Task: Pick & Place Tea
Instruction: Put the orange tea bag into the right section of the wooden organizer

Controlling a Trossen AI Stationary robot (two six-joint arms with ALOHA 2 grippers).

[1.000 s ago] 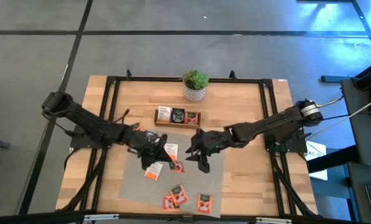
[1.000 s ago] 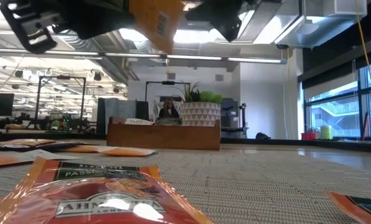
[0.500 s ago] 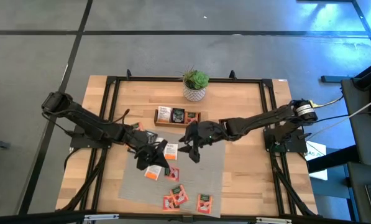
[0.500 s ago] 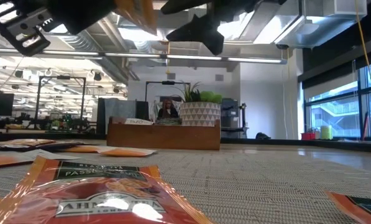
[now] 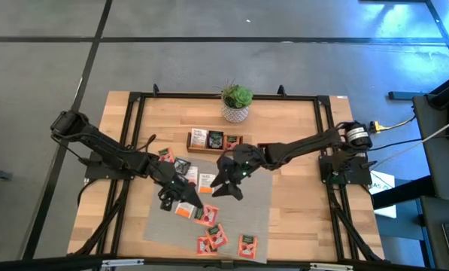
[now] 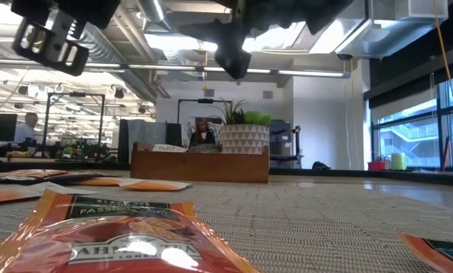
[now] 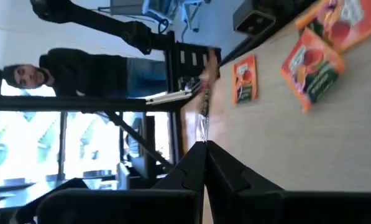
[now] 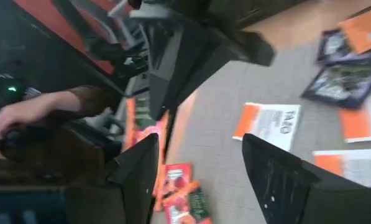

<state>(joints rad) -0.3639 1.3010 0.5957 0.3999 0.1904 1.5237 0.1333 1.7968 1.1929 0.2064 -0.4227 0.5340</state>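
1. We see the left gripper point(image 5: 166, 202) above the grey mat point(image 5: 158, 226), its fingers pressed together on a red-orange tea packet.
2. The right gripper point(image 5: 226, 183) hovers nearby, fingers apart.
3. Other tea packets point(image 5: 213, 236) lie on the mat.

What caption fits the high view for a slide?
Both grippers, left and right, hover above tea packets scattered on the grey mat.

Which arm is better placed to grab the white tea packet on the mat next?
Probably right: its open end effector hovers beside the white packet; the left end effector is shut, farther off.
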